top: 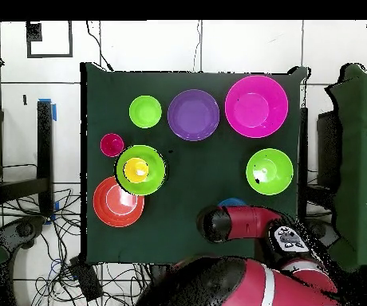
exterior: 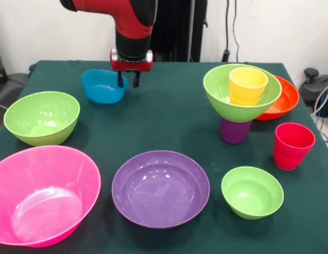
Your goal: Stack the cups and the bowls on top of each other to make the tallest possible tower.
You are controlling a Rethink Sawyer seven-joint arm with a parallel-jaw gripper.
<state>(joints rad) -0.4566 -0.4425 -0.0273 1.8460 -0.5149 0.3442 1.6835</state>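
Left to right in the front view: one green bowl, one pink bowl (exterior: pixel 42 194), one blue bowl (exterior: pixel 103 86), one purple bowl (exterior: pixel 160 188), two green bowls, one orange-red bowl (exterior: pixel 284 100), one red cup (exterior: pixel 292 145). The gripper (exterior: pixel 129 80), fingers parted and empty, hangs at the blue bowl's right rim. The tower (exterior: pixel 241 100), purple cup, green bowl, yellow cup, stands well right.

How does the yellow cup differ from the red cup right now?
The yellow cup sits inside the green bowl atop the purple cup, as the tower's top piece; the red cup stands alone on the table. The yellow cup is raised well above the cloth, while the red cup rests on it. Only the yellow cup's base is hidden; the red cup is fully visible. Both are upright, open end up, with stepped tapered sides.
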